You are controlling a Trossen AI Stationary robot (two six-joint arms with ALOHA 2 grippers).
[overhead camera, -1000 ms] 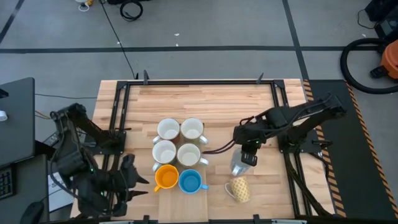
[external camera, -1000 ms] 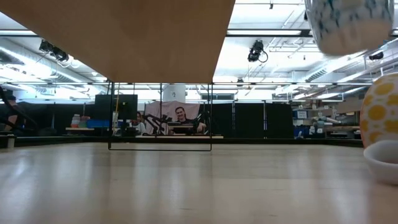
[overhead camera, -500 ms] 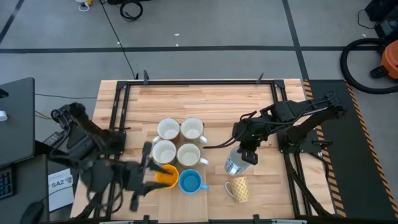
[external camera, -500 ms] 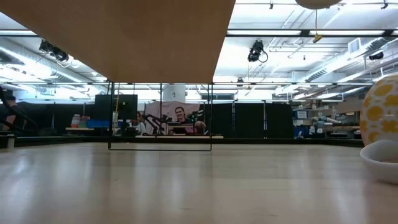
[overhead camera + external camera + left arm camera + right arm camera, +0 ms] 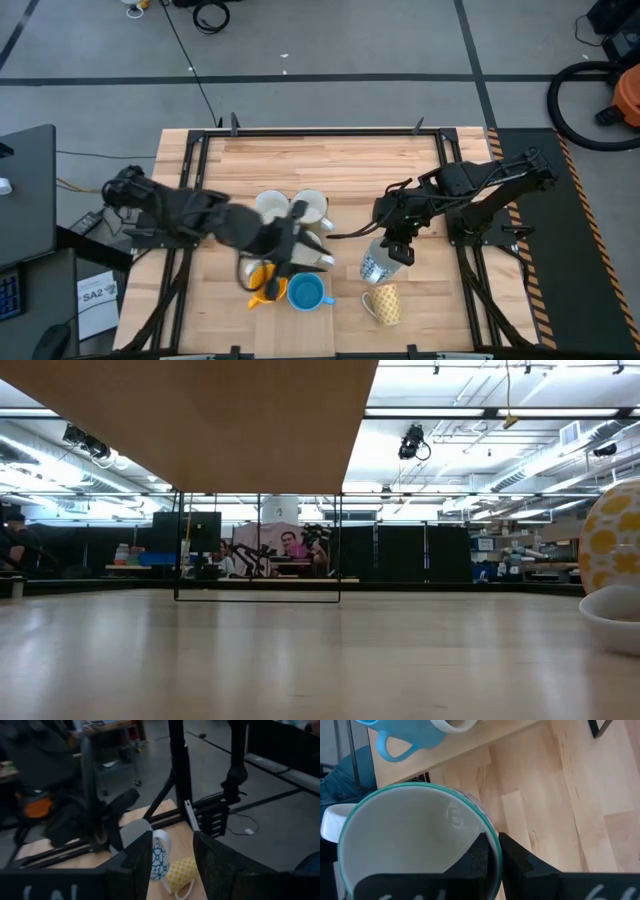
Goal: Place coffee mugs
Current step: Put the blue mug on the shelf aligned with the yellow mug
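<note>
From where I stand, the right gripper [image 5: 398, 247] sits right of centre in the high view, pinched tight on the rim of the blue-and-white patterned mug [image 5: 377, 263], one finger inside and one outside, the mug hanging clear of the table [image 5: 350, 165]. Just below it in the frame lies the yellow patterned mug [image 5: 384, 303] on its side. To the left of both is the cluster: white mugs [image 5: 306, 208] in the middle of the frame, with the orange mug [image 5: 262, 280] and bright blue mug [image 5: 305, 291] along the lower edge.

The left gripper [image 5: 293, 235] reaches across that cluster from the left, its fingers parted and holding nothing that I can see.

What worries me is the crowding. The carried mug is held only by a thin rim pinch, so it could twist or slip if swung quickly. Its way toward the cluster runs close to the left arm, and a brush there could knock the standing mugs askew. Lowered where it hangs, it could clip the yellow one.
</note>
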